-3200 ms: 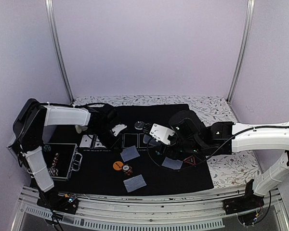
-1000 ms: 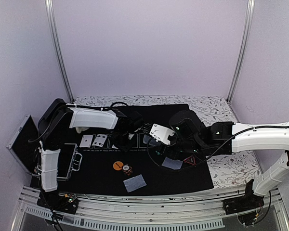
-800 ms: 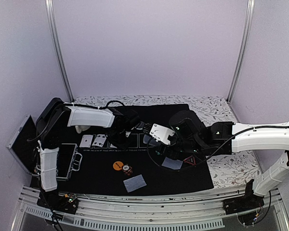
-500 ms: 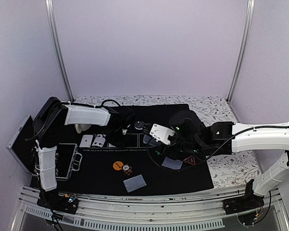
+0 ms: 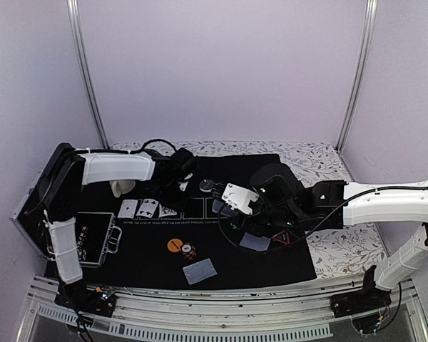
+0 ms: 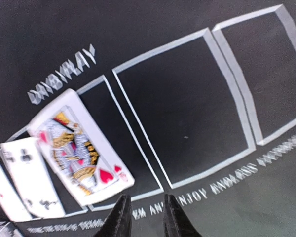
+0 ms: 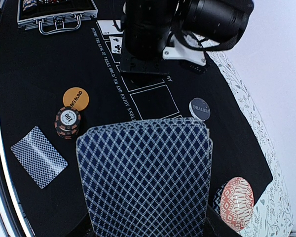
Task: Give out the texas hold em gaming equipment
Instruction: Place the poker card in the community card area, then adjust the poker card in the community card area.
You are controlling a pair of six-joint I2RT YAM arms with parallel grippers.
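Since the left gripper (image 6: 145, 222) let go a moment ago and drew back, a third face-up card, the king (image 6: 81, 153), now lies on the mat (image 6: 187, 59); jaws a little apart, nothing betw. them; flop judged complete, two boxes (image 6: 182, 113) vacant for turn & river; king is hearts, skewed across its box, one corner over the printed line, edge touching or just over the club card (image 6: 29, 177) beside it; may want squaring; right gripper (image 5: 232, 203) clamped on the deck (image 7: 145, 177), fanned, blue diamond backs to wrist cam, above mat centre; elsewhere: orange disc (image 7: 76, 98) touching chip stack (image 7: 67, 122); one face-down card (image 7: 39, 156) nr front edge; dealer disc (image 7: 199, 108) beyond the boxes.
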